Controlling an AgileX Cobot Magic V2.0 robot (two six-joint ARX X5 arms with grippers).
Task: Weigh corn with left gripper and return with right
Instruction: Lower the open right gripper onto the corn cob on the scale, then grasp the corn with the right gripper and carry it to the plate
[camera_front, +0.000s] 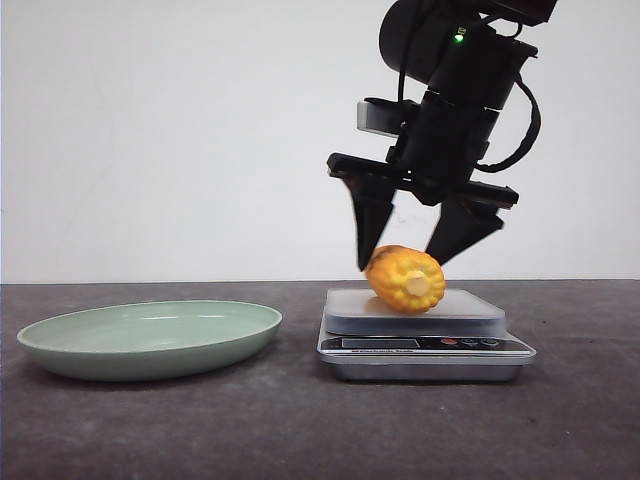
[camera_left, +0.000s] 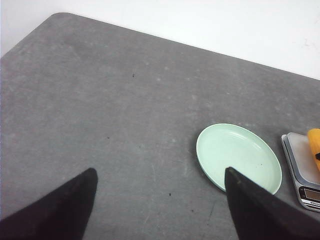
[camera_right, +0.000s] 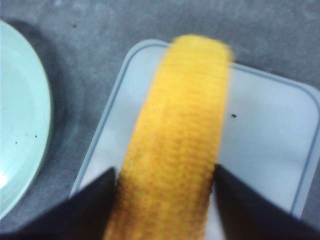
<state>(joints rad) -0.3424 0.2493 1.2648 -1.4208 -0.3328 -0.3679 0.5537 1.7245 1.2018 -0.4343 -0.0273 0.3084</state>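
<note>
- The corn (camera_front: 406, 279) lies on its side on the scale (camera_front: 425, 340)'s pale platform, pale cut end toward the front camera, ribbed kernel rows orange-yellow.
- Right gripper (camera_front: 410, 250) straddles the cob from above; its pointed black fingers sit right at the sides, and I can't tell if they're actually clamping.
- Left gripper (camera_left: 160, 205) is spread wide with nothing in it, high over bare grey tabletop.
- The shallow, smooth green plate (camera_front: 150, 340) sits just left of the scale, with a small gap.
</note>
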